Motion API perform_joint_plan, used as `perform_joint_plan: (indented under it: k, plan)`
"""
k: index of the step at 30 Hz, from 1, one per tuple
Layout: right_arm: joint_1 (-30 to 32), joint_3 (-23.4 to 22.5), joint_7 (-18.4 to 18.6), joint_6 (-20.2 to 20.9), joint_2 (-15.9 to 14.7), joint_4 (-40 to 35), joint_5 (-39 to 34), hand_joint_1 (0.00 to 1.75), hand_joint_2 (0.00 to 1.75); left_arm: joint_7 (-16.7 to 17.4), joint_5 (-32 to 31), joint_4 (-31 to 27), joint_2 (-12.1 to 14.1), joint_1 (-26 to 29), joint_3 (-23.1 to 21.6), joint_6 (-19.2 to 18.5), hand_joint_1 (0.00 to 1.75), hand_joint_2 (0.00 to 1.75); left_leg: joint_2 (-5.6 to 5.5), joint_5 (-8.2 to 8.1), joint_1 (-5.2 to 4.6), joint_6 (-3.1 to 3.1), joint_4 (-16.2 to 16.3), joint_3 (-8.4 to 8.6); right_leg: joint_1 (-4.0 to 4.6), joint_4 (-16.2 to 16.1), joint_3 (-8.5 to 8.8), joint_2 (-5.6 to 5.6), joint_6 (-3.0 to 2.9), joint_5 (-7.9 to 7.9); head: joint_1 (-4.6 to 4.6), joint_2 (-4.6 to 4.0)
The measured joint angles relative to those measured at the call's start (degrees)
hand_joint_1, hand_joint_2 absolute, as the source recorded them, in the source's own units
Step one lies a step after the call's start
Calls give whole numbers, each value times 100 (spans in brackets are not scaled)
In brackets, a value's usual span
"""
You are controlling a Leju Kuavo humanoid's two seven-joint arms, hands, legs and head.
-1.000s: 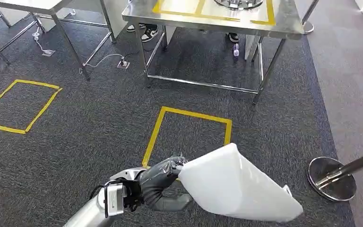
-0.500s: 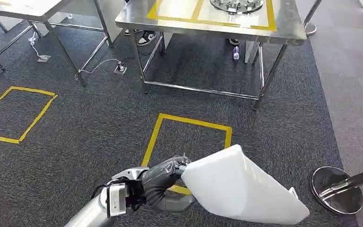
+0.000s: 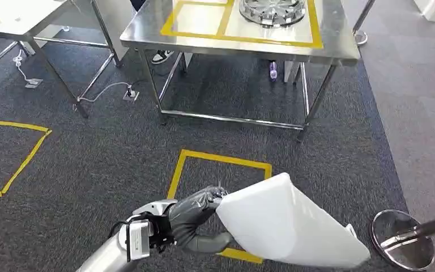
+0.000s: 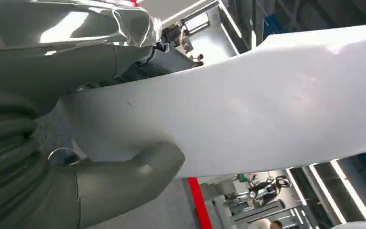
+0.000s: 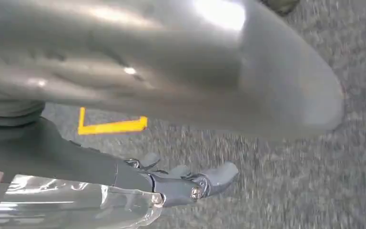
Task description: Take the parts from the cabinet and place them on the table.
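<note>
My left hand [image 3: 195, 218] grips the white panel [image 3: 286, 224] by one edge, low over the carpet; I'd keep it level approaching the desk [image 3: 147, 35]. My right hand [image 5: 190, 183] supports the panel's other end.

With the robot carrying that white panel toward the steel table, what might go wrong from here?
1. The hands hold the white panel at its two ends only, so it may tip or slip while walking.
2. A post base on the floor sits close beside the panel's far end; a swing could clip it.
3. The table already holds a hubcap, leaving limited placing room.
</note>
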Motion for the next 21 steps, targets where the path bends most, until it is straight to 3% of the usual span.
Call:
perform_joint_plan:
  k: [2, 3, 4, 5, 6, 7, 8, 9, 10, 11, 12, 13, 14, 15, 17, 18, 19, 21]
  plan:
    - [-32, 2, 0, 2, 0, 2, 0, 0, 0, 0, -2, -7, -26, -4, 0, 0, 175, 175, 16, -88, 44, 43, -97, 183, -4, 869, -544, -79, 30, 320, 17, 0]
    - [-29, 2, 0, 0, -11, 0, 0, 0, 0, 0, -2, -9, -35, -7, -2, 0, 175, 175, 19, -160, 53, 49, -109, 253, -8, 1275, -877, -87, 50, 278, 28, 0]
    - [-23, 2, 0, 0, -22, 0, 0, 0, 0, 0, -2, -7, -33, 0, -4, -2, 175, 175, 19, -247, 60, 55, -113, 339, -8, 1527, -1132, -87, 77, 24, 17, 0]
    - [0, 2, 0, 0, -22, 2, 0, 0, 0, 0, -2, -7, -33, 5, -7, -2, 175, 175, 14, -331, 67, 60, -113, 434, -8, 1632, -1324, -88, 88, -331, 26, 0]
    - [13, 2, 0, 0, -22, 2, 0, 0, 0, 0, -2, -7, -33, 5, -7, -2, 175, 175, 6, -439, 75, 56, -114, 563, -14, 1589, -1484, -89, 105, -689, 24, 0]
    - [15, 2, 0, 2, -20, 2, 0, 0, 0, 0, -7, -4, -33, 8, -7, 0, 175, 175, 0, -527, 79, 46, -114, 676, -21, 1443, -1547, -93, 131, -832, 24, 0]
    - [15, 2, -7, 26, -22, 2, 0, 0, 0, 11, -24, 2, -28, 8, -9, 0, 175, 175, 0, -631, 88, 30, -114, 811, -30, 1151, -1565, -98, 153, -783, 24, 0]
    - [19, 2, -13, 37, -22, 2, 0, 0, 0, 22, -39, 13, -24, 9, -13, 2, 175, 175, 0, -735, 96, 11, -114, 943, -39, 786, -1548, -107, 170, -504, 26, 0]
    - [38, 2, -18, 39, -17, 2, 4, 0, 0, 24, -68, 26, -15, 12, -20, 7, 175, 175, 3, -848, 105, -25, -117, 1035, -56, 350, -1526, -128, 188, 93, 28, 0]
    - [62, 2, -20, 42, 0, 4, 9, 0, 0, 26, -83, 46, 0, 16, -28, 9, 175, 175, -5, -956, 77, -58, -95, 1141, -68, 72, -1524, -181, 184, 862, 35, 0]
    - [60, 2, -20, 46, 22, 7, 11, 0, 0, 28, -90, 55, 13, 29, -39, 9, 175, 175, -25, -1065, 66, -95, -101, 1220, -37, 50, -1466, -238, 61, 955, 37, 0]
    - [53, 2, -20, 46, 31, 7, 11, 0, 0, 37, -98, 59, 18, 16, -42, 17, 175, 175, -23, -1139, 70, -136, -163, 1261, -18, 72, -1380, -209, 11, 914, -5, 0]
    - [37, 2, -28, 50, 39, 7, 13, 0, 0, 35, -92, 52, 9, -1, -52, 20, 175, 175, -8, -1096, 73, -176, -128, 1363, -13, 55, -1359, -195, -42, 849, 7, 0]
    - [11, 4, -37, 50, 44, 7, 13, 0, 0, 31, -87, 37, -4, -35, -59, 26, 175, 175, -6, -994, 72, -190, 1, 1295, -18, 54, -1314, -184, -82, 809, 7, 0]
    - [-20, 4, -50, 50, 39, 4, 11, 0, 0, 29, -90, 33, -2, -73, -72, 31, 175, 175, 46, -671, 69, -236, 799, 784, -66, 2, -1141, -171, -154, 700, -6, 0]
    - [-19, 4, -52, 50, 39, 4, 11, 0, 0, 28, -90, 35, 4, -73, -72, 33, 175, 175, 58, -703, 81, -263, 1189, 487, -67, -17, -1059, -170, -172, 630, -20, 0]
    - [-17, 4, -52, 50, 39, 4, 11, 0, 0, 30, -92, 42, 17, -70, -79, 33, 175, 175, 61, -884, 92, -288, 1483, 206, -67, -28, -976, -169, -185, 557, -13, 0]
    - [-5, 4, -52, 50, 39, 4, 11, 0, 0, 31, -87, 61, 29, -70, -94, 37, 175, 175, 71, -1470, 97, -307, 1688, -239, -69, -29, -778, -150, -189, 382, -18, 0]
